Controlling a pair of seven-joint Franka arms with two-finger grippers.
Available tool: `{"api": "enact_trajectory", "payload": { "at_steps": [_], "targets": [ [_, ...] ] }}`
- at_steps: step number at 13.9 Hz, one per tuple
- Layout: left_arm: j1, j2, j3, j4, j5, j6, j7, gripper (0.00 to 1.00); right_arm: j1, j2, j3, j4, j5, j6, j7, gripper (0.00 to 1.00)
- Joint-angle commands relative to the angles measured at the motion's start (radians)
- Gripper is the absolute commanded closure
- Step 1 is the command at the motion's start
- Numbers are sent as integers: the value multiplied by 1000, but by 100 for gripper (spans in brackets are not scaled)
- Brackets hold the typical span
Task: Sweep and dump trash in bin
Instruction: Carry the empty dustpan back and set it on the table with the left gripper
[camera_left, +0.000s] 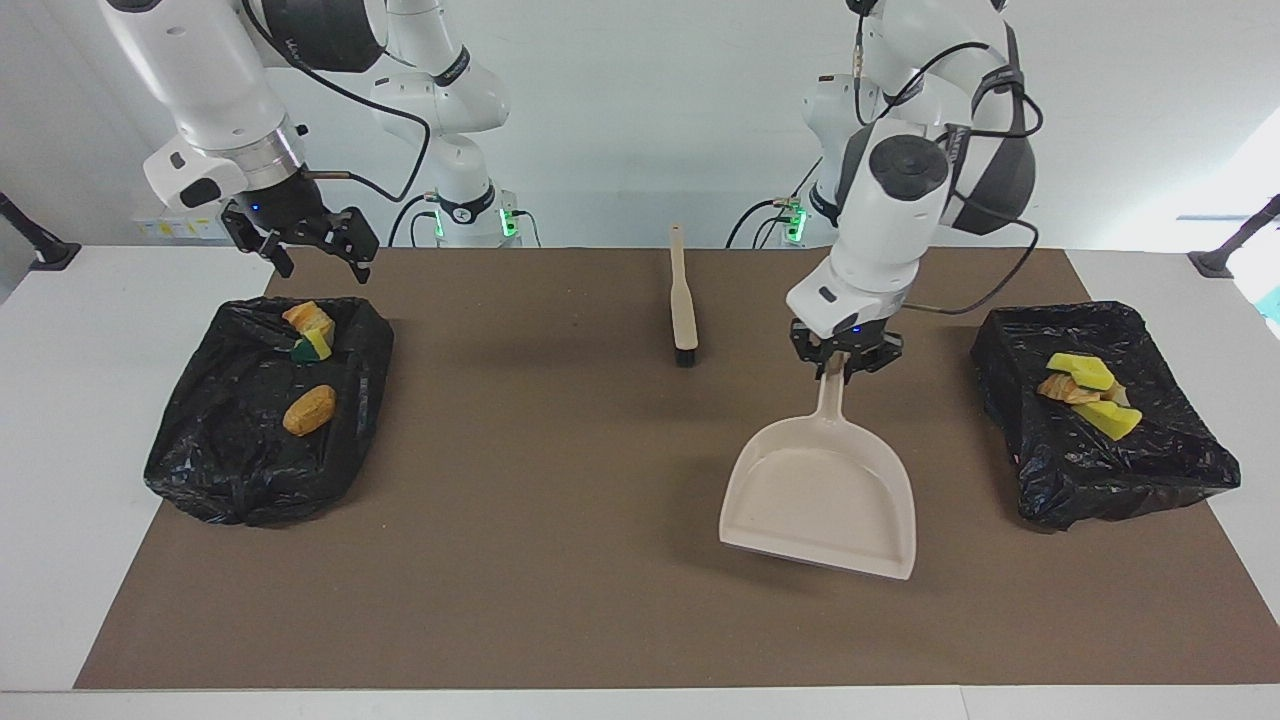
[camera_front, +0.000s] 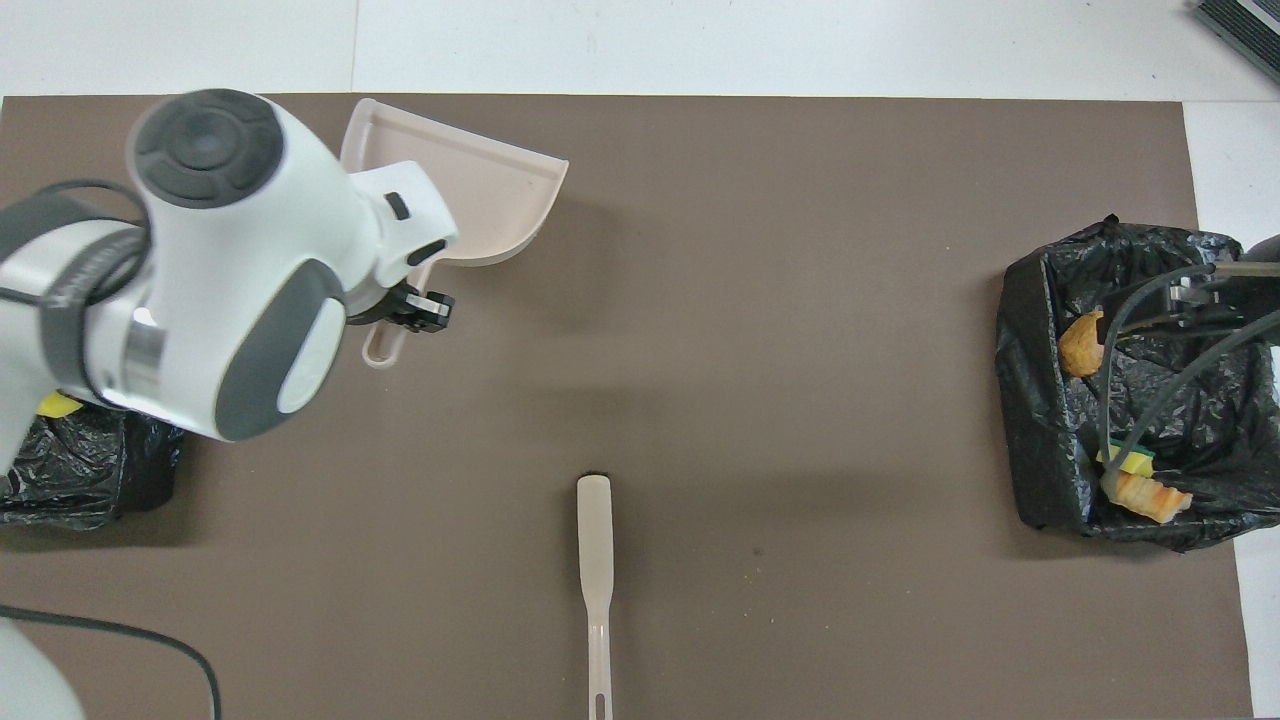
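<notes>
Dustpan up, trash all binned

Left gripper (camera_left: 842, 362) clamps one dustpan (camera_left: 820, 495) over the mat; right gripper (camera_left: 312, 252) hangs wide. Two bins: one (camera_left: 1150, 470) holds about three scraps (camera_left: 1085, 392), the other (camera_left: 215, 460) three (camera_left: 309, 410). One brush (camera_left: 683, 300).

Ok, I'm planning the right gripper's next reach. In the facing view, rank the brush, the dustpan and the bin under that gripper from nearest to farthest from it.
1. Bin, under the open right gripper, at the right arm's end.
2. Brush, mid-table.
3. Dustpan, held by the left gripper.
</notes>
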Motion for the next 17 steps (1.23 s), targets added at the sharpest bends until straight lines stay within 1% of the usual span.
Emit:
{"api": "enact_trajectory", "payload": {
  "at_steps": [1,2,4,6,9,11,13,17],
  "targets": [
    [-53,58,21,10,-69,103,-71,100,-2,-22,3,-24,16,-1,20,0],
    [-75,83,23,13,-75,135,-73,100,-2,-22,3,-24,16,-1,20,0],
    [-95,92,21,1,-87,157,-89,100,-2,-22,3,-22,16,-1,20,0],
    [-155,107,23,-2,-89,177,-143,100,-2,-22,3,-22,16,-1,20,0],
    [-166,111,21,-34,-90,244,-194,100,-2,-22,3,-24,16,-1,20,0],
    [-201,152,21,-42,-90,301,-253,100,-2,-22,3,-24,16,-1,20,0],
    [-195,163,21,-47,-90,317,-257,100,-2,-22,3,-22,16,-1,20,0],
    [-206,164,21,-100,-94,376,-261,100,-2,-22,3,-22,16,-1,20,0]
  ]
}}
